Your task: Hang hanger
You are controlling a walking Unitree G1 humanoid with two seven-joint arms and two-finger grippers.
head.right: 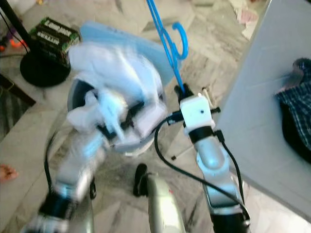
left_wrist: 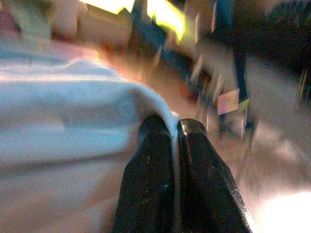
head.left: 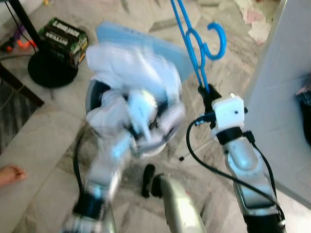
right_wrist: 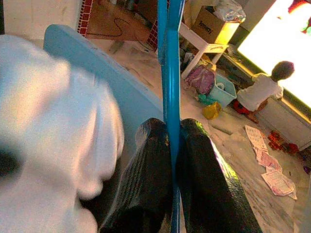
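Holding: blue hanger [head.left: 194,46] pinched by one bar between right gripper [right_wrist: 171,133] fingers, hook [head.left: 217,40] upward, probably so it can catch a rail.
Clamping: left gripper [left_wrist: 174,131] fingers closed on the edge of a white garment [head.left: 129,73], blurred, lifted over a basket [head.left: 95,92].
Surrounding: blue board [right_wrist: 102,73] behind the cloth; black stand base [head.left: 48,68] and green-labelled box [head.left: 63,38] on the marble floor; a person's bare foot [head.left: 10,174] near.
Obstructing: white surface [head.right: 262,107] on the right, dark checked cloth [head.right: 297,99] lying on it; no rail visible.
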